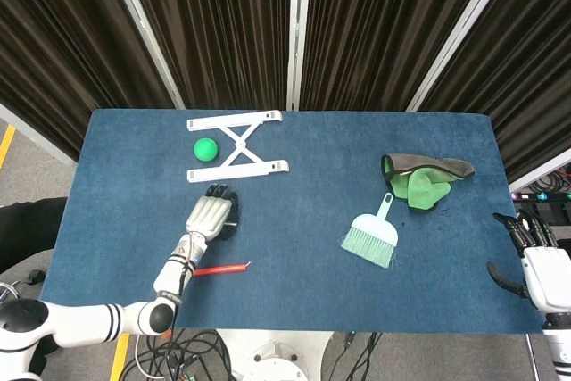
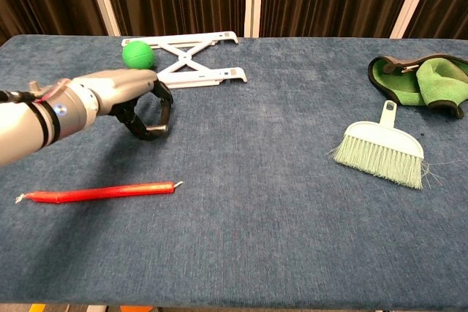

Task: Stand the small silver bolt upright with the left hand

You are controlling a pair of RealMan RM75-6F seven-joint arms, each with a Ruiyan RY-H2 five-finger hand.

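- Under the left hand, fingers curl around a small silver bolt, apparently pinched.
- Bolt looks horizontal; standing it upright remains, I judge.

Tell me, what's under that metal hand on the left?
Under the left hand, its curled fingers close around a small silver bolt on the blue table. Most of the bolt is covered.

- Blue felt-like tabletop, rectangular, evenly lit.
- Dark pleated curtains behind it, crossed by slanted white poles.
- Grey floor at left with a yellow stripe.
- Cables under the near edge.
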